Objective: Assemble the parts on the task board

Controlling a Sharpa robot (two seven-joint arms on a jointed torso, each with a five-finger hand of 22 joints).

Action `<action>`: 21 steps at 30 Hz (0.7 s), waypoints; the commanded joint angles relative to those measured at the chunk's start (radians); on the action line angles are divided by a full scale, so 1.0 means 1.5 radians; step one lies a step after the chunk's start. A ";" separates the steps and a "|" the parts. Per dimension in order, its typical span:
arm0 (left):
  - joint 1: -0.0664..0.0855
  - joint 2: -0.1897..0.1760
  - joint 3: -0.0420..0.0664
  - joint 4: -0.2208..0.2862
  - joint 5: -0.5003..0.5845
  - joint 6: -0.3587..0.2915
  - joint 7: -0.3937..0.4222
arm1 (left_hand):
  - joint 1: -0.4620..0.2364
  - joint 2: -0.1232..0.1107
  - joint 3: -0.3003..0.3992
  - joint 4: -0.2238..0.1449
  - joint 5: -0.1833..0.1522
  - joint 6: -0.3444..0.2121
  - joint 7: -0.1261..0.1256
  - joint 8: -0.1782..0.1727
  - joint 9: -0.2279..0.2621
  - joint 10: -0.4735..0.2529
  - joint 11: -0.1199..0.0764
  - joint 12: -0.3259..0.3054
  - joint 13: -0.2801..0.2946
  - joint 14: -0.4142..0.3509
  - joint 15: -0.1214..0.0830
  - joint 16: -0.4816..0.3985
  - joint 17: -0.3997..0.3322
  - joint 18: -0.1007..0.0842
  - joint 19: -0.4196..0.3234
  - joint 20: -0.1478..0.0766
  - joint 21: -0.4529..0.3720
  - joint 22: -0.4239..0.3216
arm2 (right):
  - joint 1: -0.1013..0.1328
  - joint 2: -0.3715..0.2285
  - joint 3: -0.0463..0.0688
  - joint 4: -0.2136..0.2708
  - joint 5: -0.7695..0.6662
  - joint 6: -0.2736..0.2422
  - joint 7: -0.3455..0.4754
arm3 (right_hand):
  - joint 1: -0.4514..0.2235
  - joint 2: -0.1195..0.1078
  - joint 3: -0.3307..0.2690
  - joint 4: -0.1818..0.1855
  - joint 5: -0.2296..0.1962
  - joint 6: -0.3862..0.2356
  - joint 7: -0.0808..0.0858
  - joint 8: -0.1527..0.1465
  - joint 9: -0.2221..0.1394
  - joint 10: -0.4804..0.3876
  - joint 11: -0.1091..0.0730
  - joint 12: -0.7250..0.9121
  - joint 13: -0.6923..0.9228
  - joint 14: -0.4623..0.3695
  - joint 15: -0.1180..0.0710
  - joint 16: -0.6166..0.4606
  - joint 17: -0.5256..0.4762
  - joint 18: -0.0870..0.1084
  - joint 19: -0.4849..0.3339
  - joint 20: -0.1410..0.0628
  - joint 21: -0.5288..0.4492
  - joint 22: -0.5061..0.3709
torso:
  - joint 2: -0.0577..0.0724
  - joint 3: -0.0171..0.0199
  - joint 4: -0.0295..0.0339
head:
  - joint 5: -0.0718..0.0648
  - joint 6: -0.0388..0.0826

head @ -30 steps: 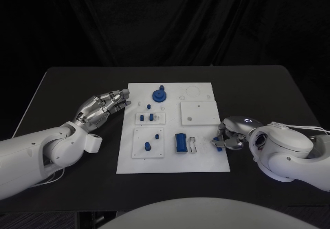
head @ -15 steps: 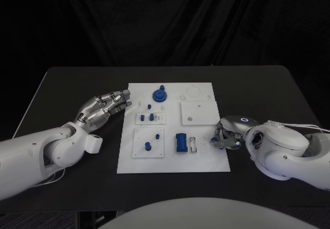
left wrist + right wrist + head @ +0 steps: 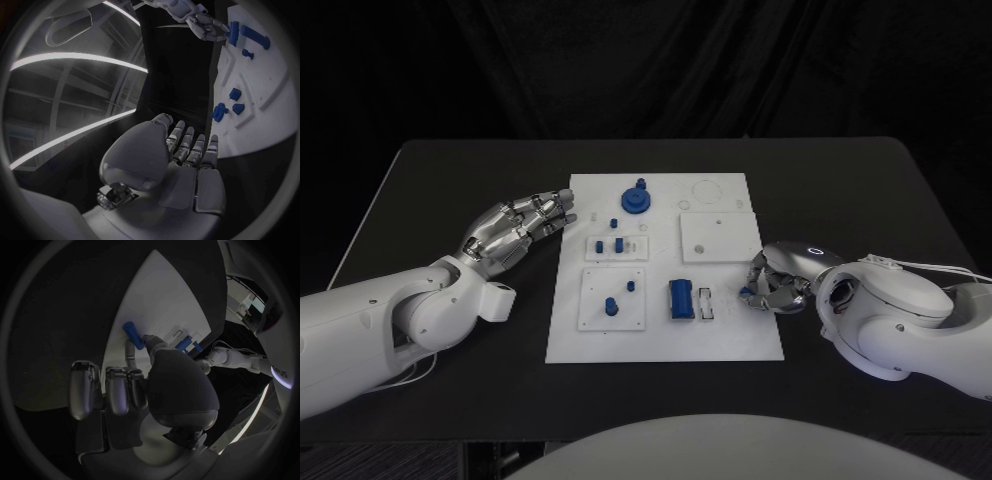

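The white task board (image 3: 661, 335) lies mid-table. On it stand a round blue part with a knob (image 3: 635, 200), two small blue pieces (image 3: 606, 245), two blue pegs (image 3: 617, 297) and a blue cylinder (image 3: 679, 298). My right hand (image 3: 773, 288) sits at the board's right edge with its fingers curled; in the right wrist view it pinches a small blue peg (image 3: 132, 333) between thumb and fingertip. My left hand (image 3: 516, 228) hovers over the table just left of the board, fingers spread and holding nothing. It is also in the left wrist view (image 3: 187, 155), beside the board (image 3: 262, 125).
A raised white square plate (image 3: 718, 237) and a pale slot (image 3: 705, 302) are on the board's right half. Dark tabletop (image 3: 444, 180) surrounds the board on all sides.
My right hand has turned and edged slightly left onto the board's edge, so the blue piece in it shows less from above. The left hand has not moved.
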 commanded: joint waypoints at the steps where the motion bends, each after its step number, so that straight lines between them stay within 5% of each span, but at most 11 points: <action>1: -0.002 0.000 0.000 0.001 -0.003 0.011 0.007 | 0.007 0.002 0.004 0.000 0.003 0.004 0.033 0.004 0.001 0.003 0.001 0.005 0.001 0.005 0.001 0.003 0.001 -0.012 0.006 0.000 0.005 0.003 | -0.004 -0.002 -0.002 0.004 0.141 -0.064 0.045 | -0.018 0.002 0.031 -0.018 0.006 0.006 -0.002 0.003 0.005 0.071 -0.005 0.002 0.176 0.065 -0.007 0.004 0.154 -0.007 0.038 -0.005 0.002 0.150 | 0.000 0.0001 0.0002 | 0.000 0.000; 10: -0.003 0.000 0.000 0.000 -0.003 0.012 0.006 | 0.008 0.002 0.005 0.000 0.003 0.003 0.033 0.004 0.001 0.003 0.001 0.005 0.001 0.005 0.001 0.003 0.001 -0.012 0.007 0.000 0.005 0.005 | -0.003 -0.005 -0.002 0.015 0.325 -0.124 0.117 | -0.055 0.004 0.051 -0.006 0.010 0.003 -0.001 -0.002 0.000 0.071 -0.004 0.002 0.176 0.066 -0.006 0.005 0.156 -0.006 0.038 -0.005 0.001 0.149 | 0.000 0.0014 -0.0006 | 0.002 0.000; 21: -0.004 0.003 0.000 -0.001 -0.003 0.012 0.005 | 0.008 0.002 0.006 0.000 0.003 0.003 0.033 0.004 0.001 0.003 0.002 0.005 0.001 0.005 0.001 0.003 0.001 -0.012 0.008 0.000 0.006 0.006 | -0.003 0.007 -0.001 0.014 0.402 -0.142 0.143 | -0.080 0.007 0.059 0.002 0.012 0.002 0.001 -0.006 -0.004 0.071 -0.003 0.002 0.176 0.067 -0.005 0.007 0.160 -0.007 0.039 -0.005 0.003 0.150 | 0.000 0.0005 0.0005 | 0.001 0.000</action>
